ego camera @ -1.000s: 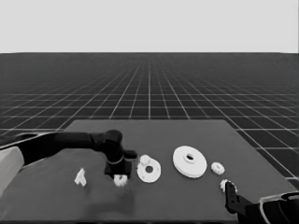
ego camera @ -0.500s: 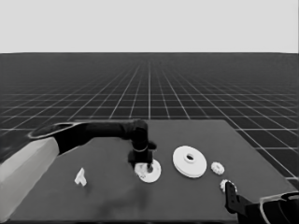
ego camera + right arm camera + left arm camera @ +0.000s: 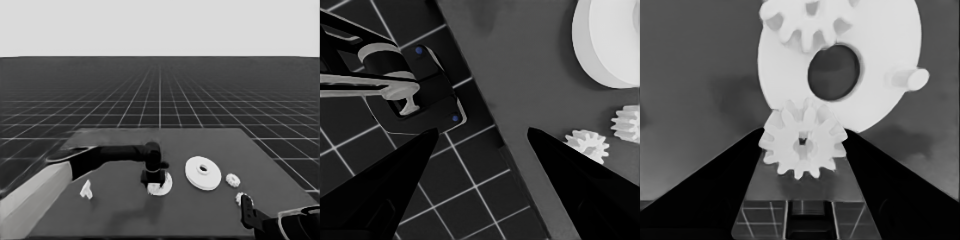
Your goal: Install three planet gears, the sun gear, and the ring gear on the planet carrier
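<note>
The left pincer (image 3: 802, 150) hung over the smaller flat white round part (image 3: 161, 184), clamped on a small white toothed gear (image 3: 804, 145), another gear (image 3: 807, 22) already seated there; the right pincer (image 3: 482, 137) waited open.

Light's coming in flat and even; the desk (image 3: 200, 210) is staying dim, soft shadows are smudging under the white parts, edges are blurring slightly.

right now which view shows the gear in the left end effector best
The left wrist view: the gear sits large between the left end effector's fingers, over the smaller round part. In the head view the end effector hides it. The right wrist view doesn't show it.
</note>
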Robot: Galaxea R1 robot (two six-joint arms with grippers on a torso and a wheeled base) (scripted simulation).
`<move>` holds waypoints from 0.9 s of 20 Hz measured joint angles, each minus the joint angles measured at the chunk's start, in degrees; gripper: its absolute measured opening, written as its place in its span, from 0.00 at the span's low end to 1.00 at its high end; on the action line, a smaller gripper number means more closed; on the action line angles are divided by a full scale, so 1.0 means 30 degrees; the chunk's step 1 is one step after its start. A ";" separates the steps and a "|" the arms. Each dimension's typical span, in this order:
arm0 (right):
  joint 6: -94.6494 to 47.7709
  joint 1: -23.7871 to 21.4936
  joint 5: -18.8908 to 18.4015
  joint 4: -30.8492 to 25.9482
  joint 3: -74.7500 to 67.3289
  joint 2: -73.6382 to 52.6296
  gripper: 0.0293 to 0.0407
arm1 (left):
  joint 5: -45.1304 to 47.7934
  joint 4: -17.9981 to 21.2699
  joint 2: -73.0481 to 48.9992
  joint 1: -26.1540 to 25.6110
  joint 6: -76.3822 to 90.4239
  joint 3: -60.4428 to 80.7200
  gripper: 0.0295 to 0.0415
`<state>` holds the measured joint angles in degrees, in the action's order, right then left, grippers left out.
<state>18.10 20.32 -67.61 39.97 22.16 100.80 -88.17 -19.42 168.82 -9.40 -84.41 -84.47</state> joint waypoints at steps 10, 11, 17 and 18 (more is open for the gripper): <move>0.0000 0.0000 0.0000 0.0000 0.0000 0.0000 0.81 | 0.0135 -0.0356 0.0071 -0.0332 0.0204 -0.0311 0.74; 0.0000 0.0000 0.0000 0.0000 0.0000 0.0000 0.81 | 0.0136 -0.0357 0.0071 -0.0333 0.0204 -0.0312 0.74; 0.0000 0.0000 0.0000 0.0000 0.0000 0.0000 0.81 | -0.0277 0.0846 -0.0166 0.0794 -0.0491 0.0700 0.75; 0.0000 0.0000 0.0000 0.0000 0.0000 0.0000 0.81 | -0.0420 0.1642 -0.0243 0.1685 -0.0830 0.1165 0.75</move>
<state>18.10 20.32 -67.61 39.97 22.16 100.80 -89.43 -14.49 168.09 -4.34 -86.90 -80.98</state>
